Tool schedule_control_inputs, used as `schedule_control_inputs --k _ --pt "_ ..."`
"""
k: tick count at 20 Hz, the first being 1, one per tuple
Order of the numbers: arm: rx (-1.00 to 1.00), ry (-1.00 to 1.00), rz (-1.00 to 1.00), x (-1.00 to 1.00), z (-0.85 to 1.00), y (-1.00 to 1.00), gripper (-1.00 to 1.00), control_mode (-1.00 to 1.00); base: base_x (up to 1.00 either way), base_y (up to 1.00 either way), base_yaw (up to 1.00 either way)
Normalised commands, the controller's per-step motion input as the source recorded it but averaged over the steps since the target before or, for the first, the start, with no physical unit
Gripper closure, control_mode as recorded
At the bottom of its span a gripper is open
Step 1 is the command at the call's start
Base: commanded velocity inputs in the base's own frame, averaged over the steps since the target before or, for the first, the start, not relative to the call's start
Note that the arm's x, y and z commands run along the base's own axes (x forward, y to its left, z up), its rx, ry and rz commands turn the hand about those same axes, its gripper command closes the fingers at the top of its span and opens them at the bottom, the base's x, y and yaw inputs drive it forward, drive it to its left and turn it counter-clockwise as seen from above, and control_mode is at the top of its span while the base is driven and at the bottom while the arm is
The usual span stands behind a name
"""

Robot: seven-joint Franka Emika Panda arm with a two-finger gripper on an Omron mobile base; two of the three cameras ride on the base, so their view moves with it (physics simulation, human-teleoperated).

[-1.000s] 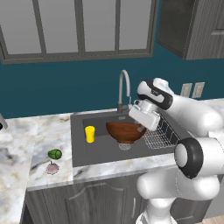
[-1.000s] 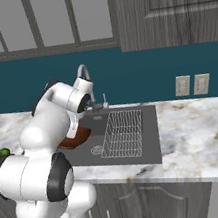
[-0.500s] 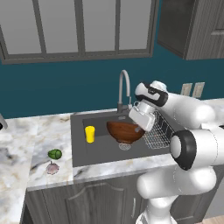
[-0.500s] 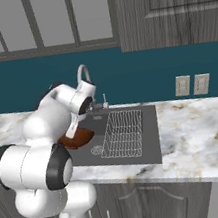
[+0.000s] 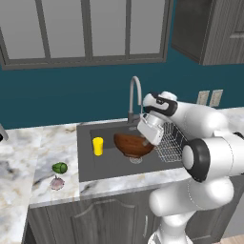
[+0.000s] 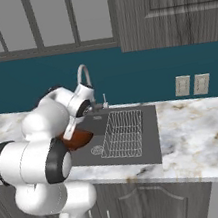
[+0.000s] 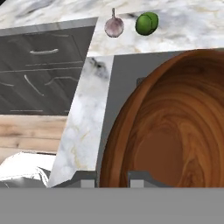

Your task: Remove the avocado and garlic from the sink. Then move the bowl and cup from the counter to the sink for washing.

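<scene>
The bowl (image 5: pixel 133 144) hangs tilted over the sink (image 5: pixel 114 164) at mid-frame, its rim pinched in my claw (image 5: pixel 145 141). The cup (image 5: pixel 98 146) stands in the basin's left part. Avocado (image 5: pixel 59 167) and garlic (image 5: pixel 57 183) lie close together on the bench (image 5: pixel 40 152), lower left.

You are seeing very little changing here: the arm's elbow is rising slightly, while the gripper (image 5: pixel 147 141) is staying put, its jaws still clamped on the rim of the bowl (image 5: pixel 133 144) over the sink (image 5: pixel 106 163).
</scene>
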Motion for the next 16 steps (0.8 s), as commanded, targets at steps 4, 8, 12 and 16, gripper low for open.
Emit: schedule_control_inputs --k 4,8,12,16 --pt "-0.05 0.0 0.0 0.09 -0.13 0.09 1.0 -1.0 0.0 0.0 0.0" --pt "-0.06 0.0 0.0 0.12 -0.15 0.13 1.0 -1.0 0.0 0.0 0.0" --pt "-0.04 0.0 0.0 0.16 -0.12 0.01 1.0 -1.0 0.0 0.0 0.0" --pt "-0.04 0.0 -0.02 0.16 -0.1 0.0 1.0 -1.0 0.0 0.0 0.0"
